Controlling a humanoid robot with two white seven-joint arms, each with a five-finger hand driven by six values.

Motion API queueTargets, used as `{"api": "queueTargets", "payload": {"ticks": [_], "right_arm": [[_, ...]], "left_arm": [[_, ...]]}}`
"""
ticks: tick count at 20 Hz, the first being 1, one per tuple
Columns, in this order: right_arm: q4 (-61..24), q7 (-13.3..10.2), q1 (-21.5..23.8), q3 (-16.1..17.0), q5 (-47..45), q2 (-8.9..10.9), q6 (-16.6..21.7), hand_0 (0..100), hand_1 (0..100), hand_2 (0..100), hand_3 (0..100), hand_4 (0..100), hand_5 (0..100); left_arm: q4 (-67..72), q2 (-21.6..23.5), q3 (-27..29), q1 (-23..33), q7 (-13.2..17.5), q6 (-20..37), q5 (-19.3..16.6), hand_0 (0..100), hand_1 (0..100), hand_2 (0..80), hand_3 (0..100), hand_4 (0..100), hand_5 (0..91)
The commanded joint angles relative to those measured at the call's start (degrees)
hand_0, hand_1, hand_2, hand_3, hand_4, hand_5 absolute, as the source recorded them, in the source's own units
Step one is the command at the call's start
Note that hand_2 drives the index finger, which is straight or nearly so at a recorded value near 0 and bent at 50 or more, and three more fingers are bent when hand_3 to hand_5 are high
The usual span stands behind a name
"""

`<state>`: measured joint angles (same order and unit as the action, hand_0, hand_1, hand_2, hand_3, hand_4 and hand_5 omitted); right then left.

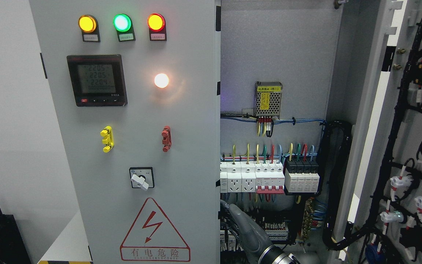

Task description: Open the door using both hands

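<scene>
Two doors on the cabinet. The left door is shut and fills the middle-left of the frame. The right door is swung wide open at the right edge, its inner face showing black cable bundles and the white backs of fittings.

Left door front, top to bottom:
- yellow lamp, green lamp and red lamp in a row, all lit
- black meter with its display on
- white lamp glowing to the right of the meter
- yellow clip and red clip side by side lower down
- rotary switch, white knob tilted
- red warning triangle at the bottom

Cabinet interior is exposed right of centre: power supply with a yellow label up high, then a row of breakers and sockets with coloured wires going in at the top.

One arm in view, the right arm. It's grey and comes in at the bottom edge right of centre, angling up and left. The right hand sits at the free edge of the left door, low in the opening, against dark wiring. Can't tell the finger state, as they're lost behind the door edge and the clutter. Can't confirm contact with the door either.

Left arm is out of frame.
</scene>
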<state>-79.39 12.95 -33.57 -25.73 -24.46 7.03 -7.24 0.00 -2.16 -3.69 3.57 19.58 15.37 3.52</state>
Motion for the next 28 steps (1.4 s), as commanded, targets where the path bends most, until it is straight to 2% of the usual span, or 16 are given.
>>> {"api": "queueTargets", "payload": {"ticks": [1,3,15,18,28], "right_arm": [[2.5,1.9,-1.1,0.9,-1.8,0.79,-0.1,11,0,0,0,0,0],[2.6,3.8,-1.1,0.9,-1.8,0.79,-0.1,11,0,0,0,0,0],[2.8,4.4,-1.4,0.9,-1.9,0.88,-0.1,11,0,0,0,0,0],[2.8,8.7,-1.4,0.9,-1.8,0.79,-0.2,11,0,0,0,0,0],[2.8,9.5,-1.9,0.9,-1.9,0.88,-0.3,11,0,0,0,0,0]], "left_arm": [[-0.2,0.0,0.0,0.0,0.0,0.0,0.0,0,0,0.0,0,3,0.0],[-0.2,0.1,0.0,-0.1,0.0,0.0,0.0,0,0,0.0,0,3,0.0],[-0.2,0.0,0.0,0.0,0.0,0.0,0.0,0,0,0.0,0,3,0.0],[-0.2,0.0,0.0,0.0,0.0,0.0,0.0,0,0,0.0,0,3,0.0],[-0.2,0.0,0.0,-0.1,0.0,0.0,0.0,0,0,0.0,0,3,0.0]]}}
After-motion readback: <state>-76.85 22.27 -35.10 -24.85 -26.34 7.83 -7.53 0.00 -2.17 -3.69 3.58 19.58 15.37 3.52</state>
